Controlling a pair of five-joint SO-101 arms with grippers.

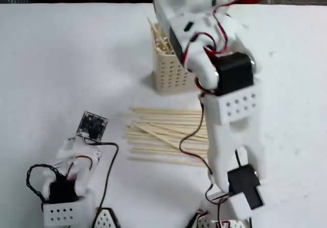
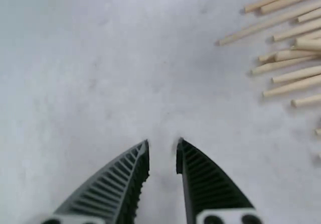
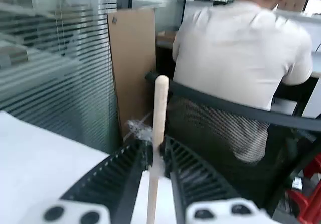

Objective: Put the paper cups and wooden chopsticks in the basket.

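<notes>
Chopsticks [image 1: 168,136] lay in a loose pile on the table [image 1: 61,59] in the high view, just in front of the basket [image 1: 171,80]. The basket stood upright with a few more sticks [image 1: 159,36] poking from its top. We saw the right arm [image 1: 230,105] stretched over the pile and past the basket, while the left arm [image 1: 66,182] sat folded near the arms' bases, apart from the pile. In the left wrist view, the left gripper [image 2: 163,143] hung over bare table with its jaws a little apart and nothing between them. The ends of the chopsticks lay off to one side, well clear of its tips. In the right wrist view, the right gripper [image 3: 159,146] was clamped on one chopstick [image 3: 161,103], which stood up from between the jaws, with the table's edge and the room beyond it.
</notes>
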